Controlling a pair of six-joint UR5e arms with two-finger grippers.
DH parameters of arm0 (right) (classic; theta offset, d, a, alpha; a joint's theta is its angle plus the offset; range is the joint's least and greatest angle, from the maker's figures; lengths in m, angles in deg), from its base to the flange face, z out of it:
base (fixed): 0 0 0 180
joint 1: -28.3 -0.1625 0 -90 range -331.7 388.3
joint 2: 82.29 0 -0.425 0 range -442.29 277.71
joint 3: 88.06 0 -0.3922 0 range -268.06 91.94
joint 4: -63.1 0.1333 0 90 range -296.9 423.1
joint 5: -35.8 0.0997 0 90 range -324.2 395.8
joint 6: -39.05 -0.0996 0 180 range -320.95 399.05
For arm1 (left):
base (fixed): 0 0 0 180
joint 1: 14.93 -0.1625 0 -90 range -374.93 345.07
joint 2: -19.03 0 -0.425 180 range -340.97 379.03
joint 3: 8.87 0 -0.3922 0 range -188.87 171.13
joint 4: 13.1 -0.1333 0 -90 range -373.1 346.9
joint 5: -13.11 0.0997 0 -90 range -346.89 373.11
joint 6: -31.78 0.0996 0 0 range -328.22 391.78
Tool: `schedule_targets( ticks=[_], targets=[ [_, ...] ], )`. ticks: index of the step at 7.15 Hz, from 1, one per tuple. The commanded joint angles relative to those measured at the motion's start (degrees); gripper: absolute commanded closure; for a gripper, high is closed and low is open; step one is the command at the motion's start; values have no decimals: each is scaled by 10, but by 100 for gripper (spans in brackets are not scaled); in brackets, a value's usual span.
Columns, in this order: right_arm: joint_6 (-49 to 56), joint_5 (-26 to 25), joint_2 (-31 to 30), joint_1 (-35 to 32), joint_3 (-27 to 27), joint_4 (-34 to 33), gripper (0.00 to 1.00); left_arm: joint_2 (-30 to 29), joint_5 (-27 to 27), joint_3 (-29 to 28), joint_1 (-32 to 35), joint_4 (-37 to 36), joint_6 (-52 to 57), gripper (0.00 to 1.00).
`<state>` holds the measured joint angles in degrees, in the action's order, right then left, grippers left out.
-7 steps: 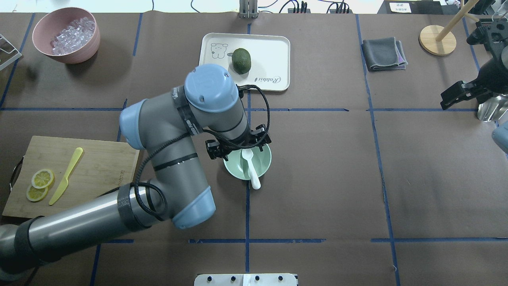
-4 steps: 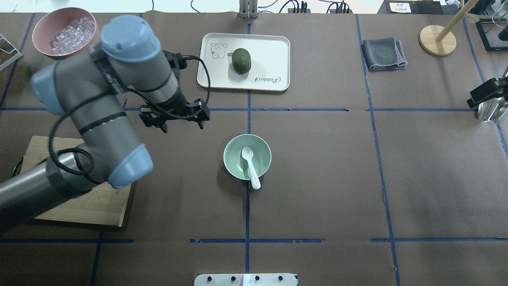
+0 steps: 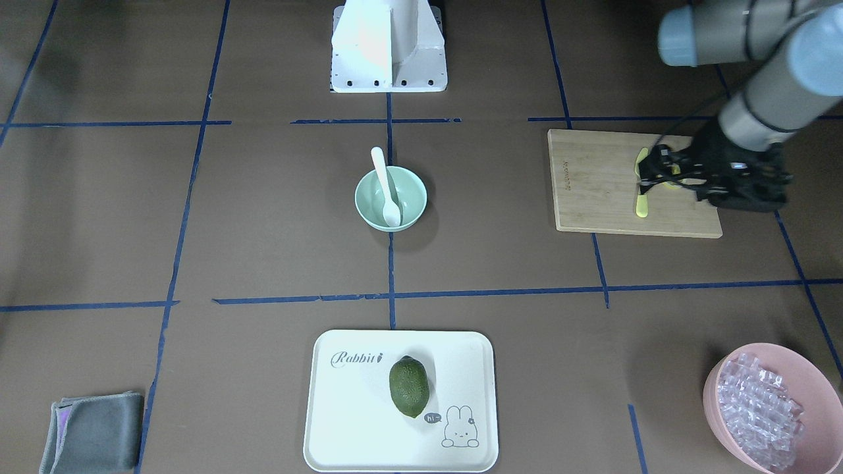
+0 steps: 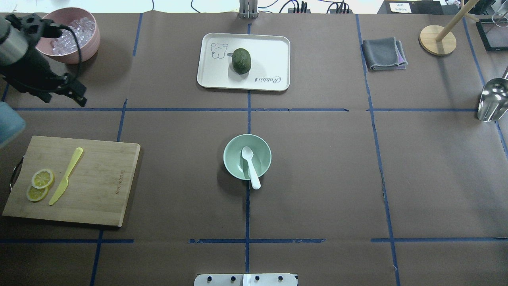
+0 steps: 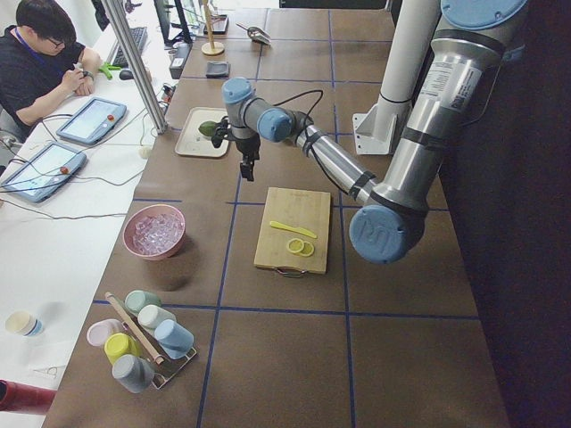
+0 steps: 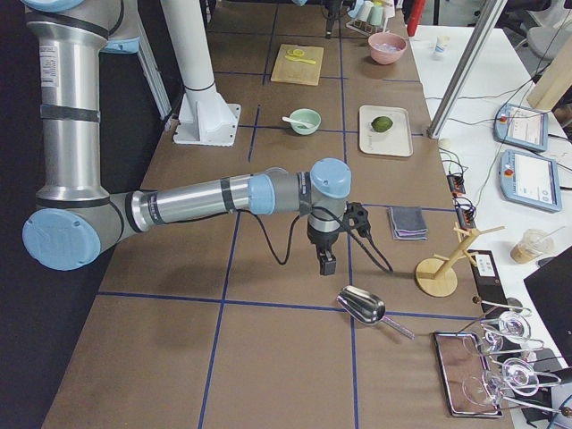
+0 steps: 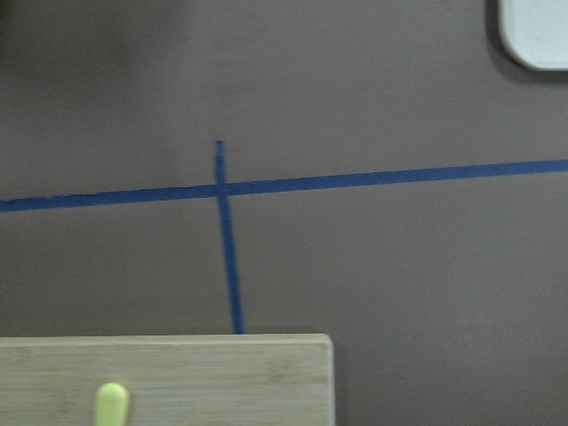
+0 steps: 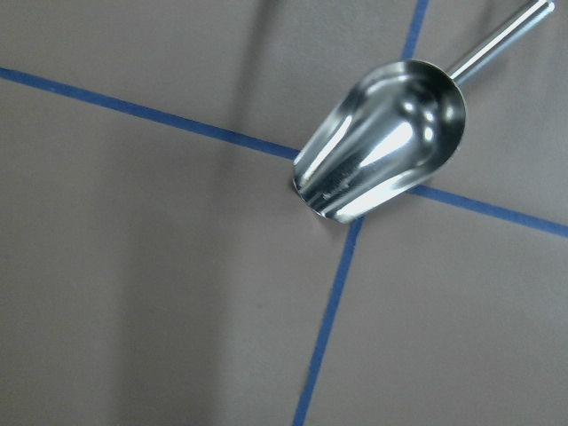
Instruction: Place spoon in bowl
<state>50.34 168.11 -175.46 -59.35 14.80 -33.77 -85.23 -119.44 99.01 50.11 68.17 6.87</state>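
The white spoon (image 4: pixel 251 167) lies in the mint-green bowl (image 4: pixel 262 147) at the table's middle. Its scoop is inside and its handle rests over the near rim. Both show in the front-facing view, spoon (image 3: pixel 385 187) and bowl (image 3: pixel 408 187). My left gripper (image 4: pixel 63 97) is open and empty, far to the left of the bowl, near the pink bowl. It hangs over the cutting board's end in the front-facing view (image 3: pixel 649 178). My right gripper (image 6: pixel 323 259) shows only in the exterior right view, above a metal scoop; it is open.
A cutting board (image 4: pixel 99 178) with a yellow knife (image 4: pixel 65 176) and lemon slices (image 4: pixel 39 184) lies at the left. A pink bowl of ice cubes (image 4: pixel 89 45) stands back left. A tray (image 4: pixel 270 51) holds an avocado (image 4: pixel 241 60). A grey cloth (image 4: pixel 384 53) and metal scoop (image 4: pixel 491 99) are at the right.
My left arm has drawn back from over the bowl to the far left edge. The spoon stays in the bowl. My right gripper has left the overhead view.
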Motion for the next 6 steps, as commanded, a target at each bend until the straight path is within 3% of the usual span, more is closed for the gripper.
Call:
schedule_targets(
  ticks=[1, 3, 6],
  targets=[
    [49, 37, -4, -62, -66, 0, 0, 73, -12, -26, 111, -1, 183, 0],
    [30, 35, 6, -61, -57, 1, 0, 126, -10, -56, 173, 5, 251, 0],
    [26, 37, 2, -61, -58, 1, 0, 134, -11, -133, 243, 7, 357, 0]
  ],
)
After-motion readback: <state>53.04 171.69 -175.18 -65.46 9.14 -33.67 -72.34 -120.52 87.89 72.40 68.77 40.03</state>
